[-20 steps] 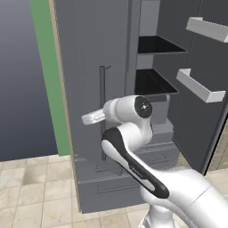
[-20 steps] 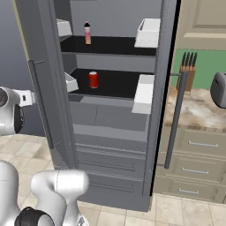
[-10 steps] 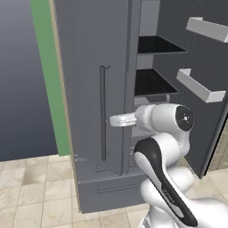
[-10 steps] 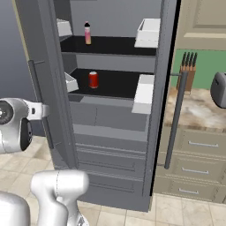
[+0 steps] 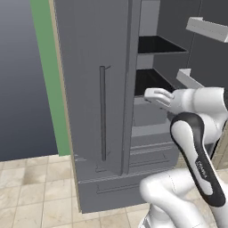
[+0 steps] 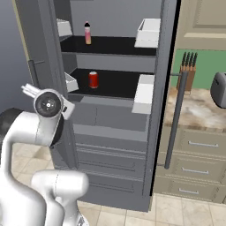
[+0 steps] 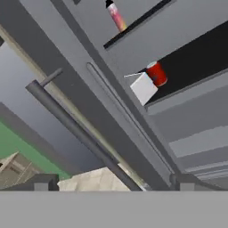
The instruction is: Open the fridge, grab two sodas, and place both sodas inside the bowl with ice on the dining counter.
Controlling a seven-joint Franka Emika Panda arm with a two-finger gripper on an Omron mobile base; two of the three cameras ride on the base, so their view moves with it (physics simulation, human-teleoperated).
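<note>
Since one second ago the gripper (image 5: 151,94) has swung away from the left door's bar handle (image 5: 103,113) toward the open middle of the fridge (image 6: 114,123), and its jaws are now spread wide with nothing between them. Both doors stand open.

From the hand, the red soda can (image 7: 156,73) lies ahead and a little to the right, upright on the lower black shelf (image 6: 110,84), just beside a white door bin (image 7: 143,87). The pink soda bottle (image 7: 116,16) is further from the hand, upright on the shelf above. In the right base view the can (image 6: 93,80) is beyond the hand and higher than it, and the bottle (image 6: 88,32) higher still.

I judge that the can is the nearer one to take first. Its long axis is vertical, so the fingers should come from the front, level, one on each side. The left door's edge stands close beside the hand's path and could be struck.
</note>
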